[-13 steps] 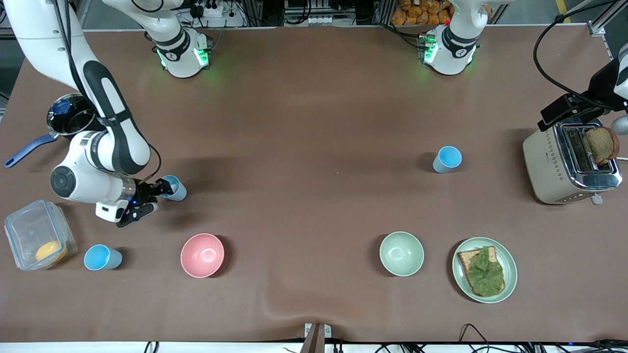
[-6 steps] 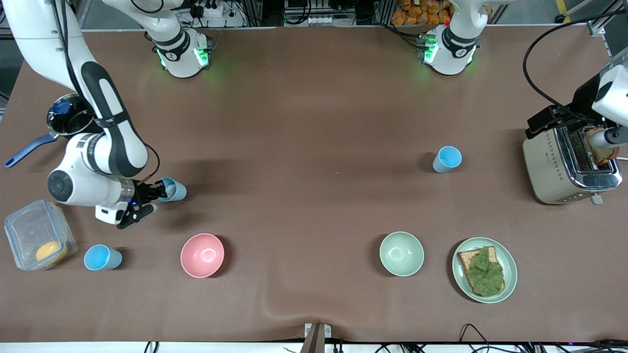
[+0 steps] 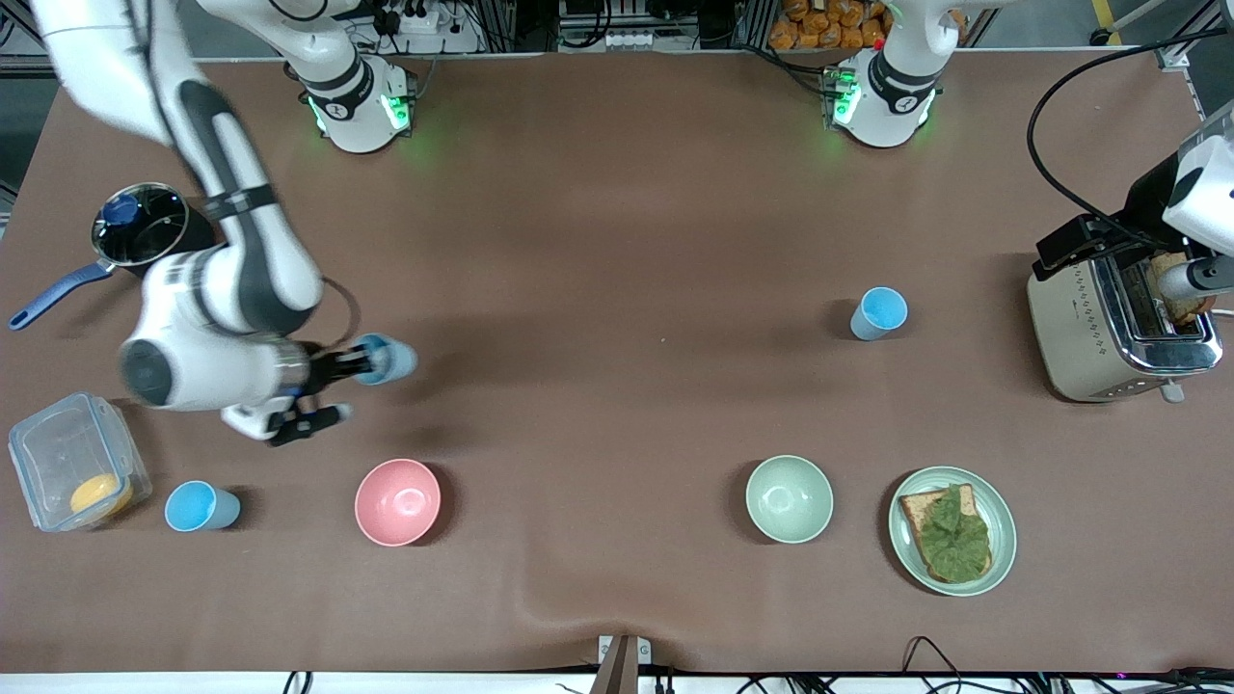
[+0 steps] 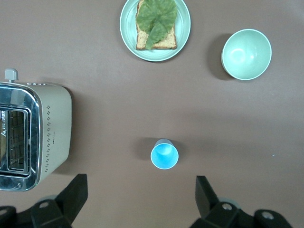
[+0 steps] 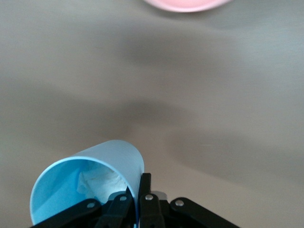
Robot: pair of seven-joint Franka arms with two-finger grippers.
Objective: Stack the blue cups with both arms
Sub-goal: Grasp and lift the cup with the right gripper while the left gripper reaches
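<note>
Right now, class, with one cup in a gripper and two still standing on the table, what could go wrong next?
1. The right gripper pinches only the rim wall of the held blue cup, which is tilted, so it might slip or swing.
2. That cup seems to have something pale inside, which could spill or block nesting.
3. The left gripper, open above the cup near the toaster, hangs well above the toaster and could bump it only on the way down.

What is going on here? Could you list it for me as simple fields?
right gripper: shut on a blue cup, held above the table
left gripper: open, above the toaster
standing cups: one near the toaster, one beside the plastic box
bowls: pink bowl, green bowl
stacked so far: none
</note>
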